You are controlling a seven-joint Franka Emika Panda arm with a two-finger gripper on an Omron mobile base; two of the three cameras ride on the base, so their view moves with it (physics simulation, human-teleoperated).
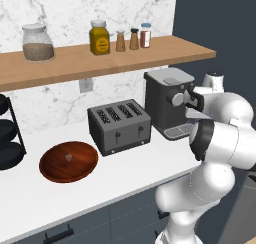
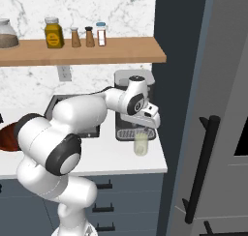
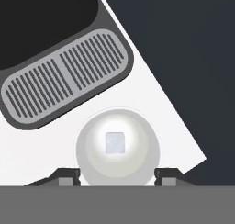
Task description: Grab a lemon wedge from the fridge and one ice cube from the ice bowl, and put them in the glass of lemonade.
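Directly above the glass of lemonade [image 2: 141, 143] hangs the gripper [image 2: 145, 129], pointing down at the counter; its two fingertips [image 3: 69, 175] stand spread wide apart, one on each side of the glass rim, with nothing between them. Seen from the hand, the glass [image 3: 118, 147] is a pale round disc with a small square ice cube [image 3: 114, 142] lying in its middle. It stands on the white counter [image 2: 116, 162] just in front of the coffee machine [image 1: 166, 100], whose ribbed grey drip tray [image 3: 64, 76] lies right beside it. Past the counter's end rises the grey fridge [image 2: 218, 133] with its long black bar handle [image 2: 199, 168]. To the other side sit a dark four-slot toaster [image 1: 119, 125] and, near it, the reddish-brown ice bowl [image 1: 69, 161] with one pale cube [image 1: 68, 158] inside. Above runs a wooden shelf [image 1: 100, 60] bearing a lidded jar [image 1: 37, 42], a yellow jar [image 1: 99, 37] and three small shakers [image 1: 133, 38].
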